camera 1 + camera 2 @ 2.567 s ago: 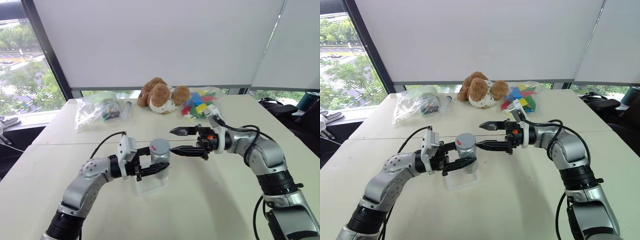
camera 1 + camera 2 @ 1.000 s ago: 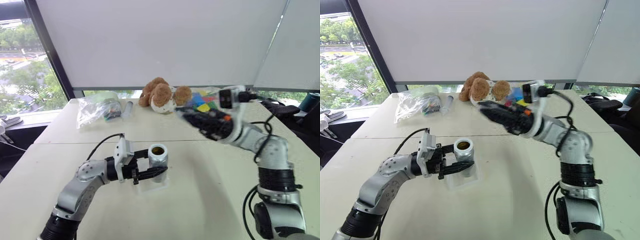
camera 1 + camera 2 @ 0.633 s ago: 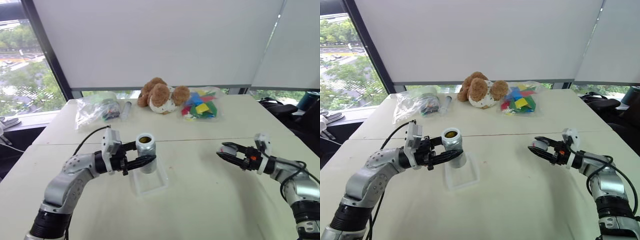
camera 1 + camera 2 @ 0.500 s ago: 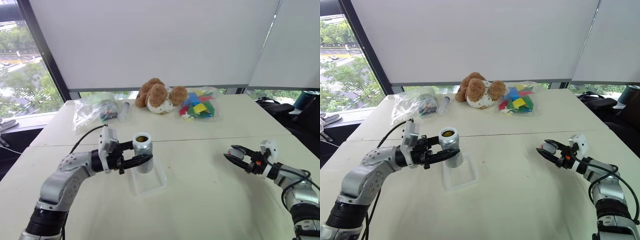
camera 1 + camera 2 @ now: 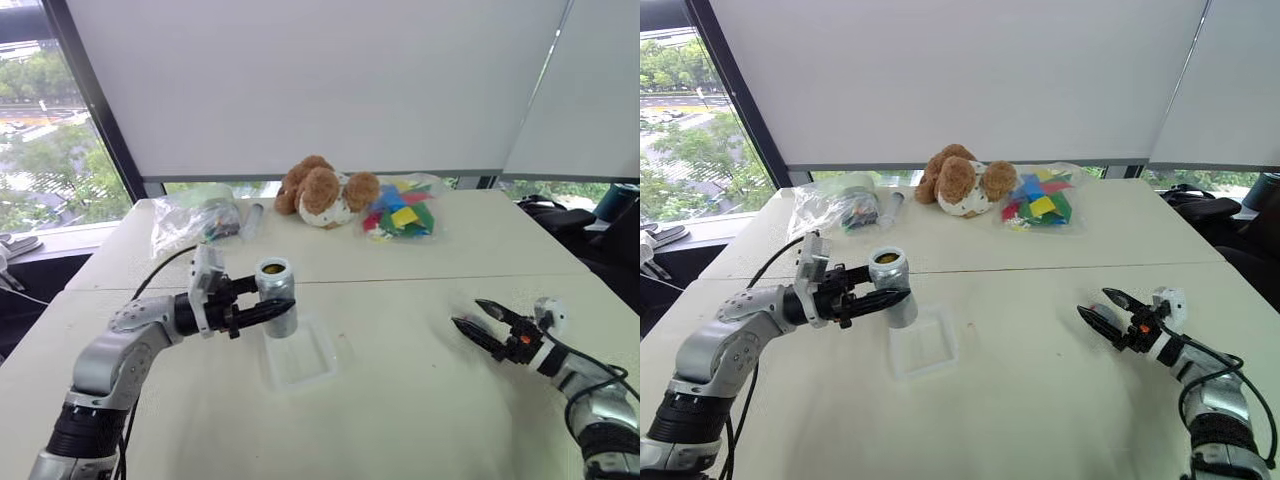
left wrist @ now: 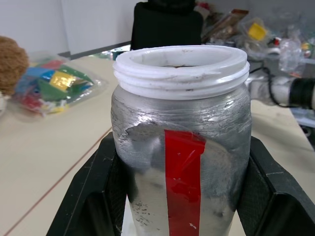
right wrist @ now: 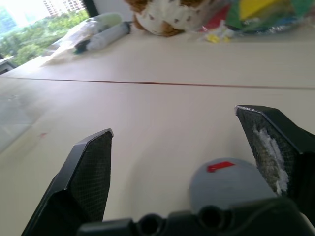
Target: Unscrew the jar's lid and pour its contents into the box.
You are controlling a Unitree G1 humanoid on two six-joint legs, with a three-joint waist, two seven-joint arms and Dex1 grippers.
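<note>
Comparing with a moment ago, we see the right gripper (image 5: 1106, 307) has come down from above the middle of the table to sit low over the surface (image 5: 400, 400) at the right, and its jaws, which were closed on the lid (image 7: 227, 183), now stand apart. In the right wrist view the lid lies on the surface between the two fingers, apparently no longer gripped. Our left gripper (image 5: 262, 307) still has its jaws clamped on the jar (image 5: 275, 297), which is upright with its mouth open and brown contents (image 5: 883, 258) showing inside. The jar has shifted a little to the left and now hangs over the near-left edge of the box (image 5: 300, 352), which rests on the surface.
</note>
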